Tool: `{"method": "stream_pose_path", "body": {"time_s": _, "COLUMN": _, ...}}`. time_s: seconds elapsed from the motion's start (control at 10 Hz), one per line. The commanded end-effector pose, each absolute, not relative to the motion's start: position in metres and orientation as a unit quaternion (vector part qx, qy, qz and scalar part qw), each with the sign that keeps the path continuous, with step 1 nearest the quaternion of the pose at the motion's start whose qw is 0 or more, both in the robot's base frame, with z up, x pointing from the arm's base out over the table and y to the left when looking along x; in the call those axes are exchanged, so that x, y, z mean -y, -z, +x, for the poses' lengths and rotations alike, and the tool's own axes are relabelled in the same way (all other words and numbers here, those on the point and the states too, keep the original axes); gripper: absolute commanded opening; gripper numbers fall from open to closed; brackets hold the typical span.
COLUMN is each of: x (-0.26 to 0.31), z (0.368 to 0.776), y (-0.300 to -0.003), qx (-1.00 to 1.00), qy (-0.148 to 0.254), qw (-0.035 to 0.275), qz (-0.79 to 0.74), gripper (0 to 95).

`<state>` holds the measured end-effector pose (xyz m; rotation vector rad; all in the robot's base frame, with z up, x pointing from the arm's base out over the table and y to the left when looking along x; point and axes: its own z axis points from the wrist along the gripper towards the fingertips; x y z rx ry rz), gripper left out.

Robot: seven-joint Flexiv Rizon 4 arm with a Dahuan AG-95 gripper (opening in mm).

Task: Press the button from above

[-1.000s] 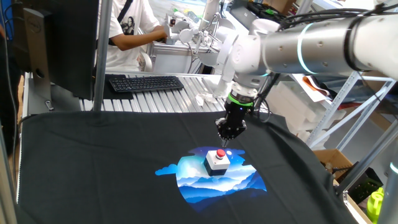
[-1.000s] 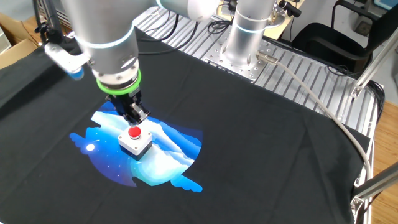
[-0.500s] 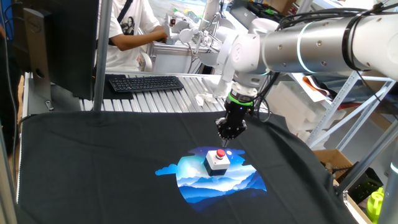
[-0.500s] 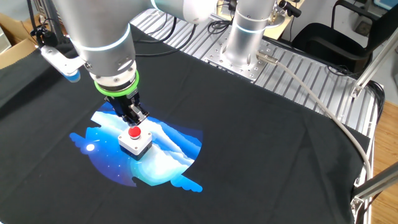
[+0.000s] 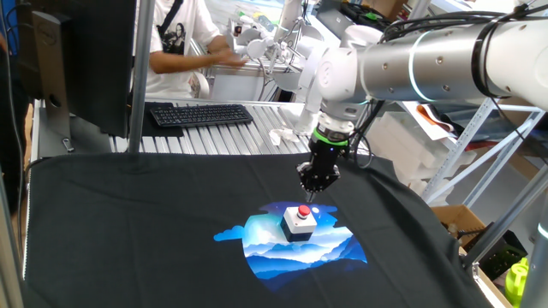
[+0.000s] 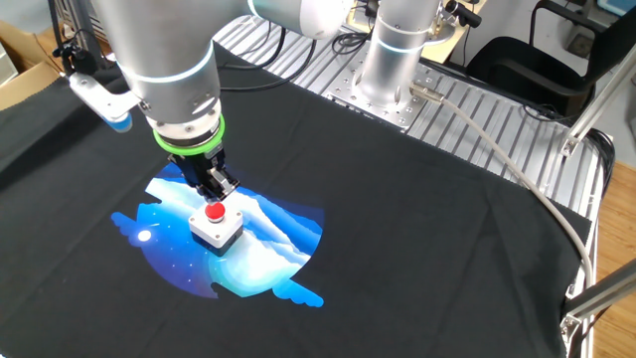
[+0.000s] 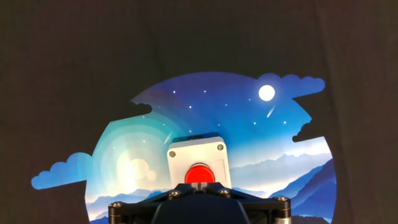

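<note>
The button [image 5: 303, 212] has a small red cap on a white box with a dark base. It stands on a blue night-sky picture printed on the black cloth [image 5: 154, 222]. My gripper [image 5: 312, 192] points straight down, a little above the cap and slightly behind it. In the other fixed view the gripper [image 6: 221, 192] hangs just above the button [image 6: 215, 212]. In the hand view the fingertips [image 7: 200, 185] meet at the bottom edge, over the near rim of the red cap [image 7: 200, 173], holding nothing.
The black cloth covers the table. A keyboard [image 5: 199, 114] lies on the metal bench behind it. A person [image 5: 184, 43] works at the back. The robot base [image 6: 397, 60] and a cable [image 6: 497, 149] are on the far side in the other fixed view.
My gripper has stayed almost still above the button. The person at the back has moved an arm.
</note>
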<state>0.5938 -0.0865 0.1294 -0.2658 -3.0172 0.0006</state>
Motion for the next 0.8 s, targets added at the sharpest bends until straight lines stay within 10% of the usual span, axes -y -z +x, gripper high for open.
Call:
{"method": "stream_pose_path", "body": {"time_s": 0.1, "x": 0.0865, "z": 0.5945, "y": -0.1293, "qx": 0.995, "qy": -0.001, "qw": 0.056, "qz": -0.087, "gripper": 0.0}}
{"method": "stream_pose_path", "body": {"time_s": 0.8, "x": 0.0868, "z": 0.5942, "y": -0.1302, "qx": 0.994, "qy": -0.001, "qw": 0.058, "qz": -0.088, "gripper": 0.0}}
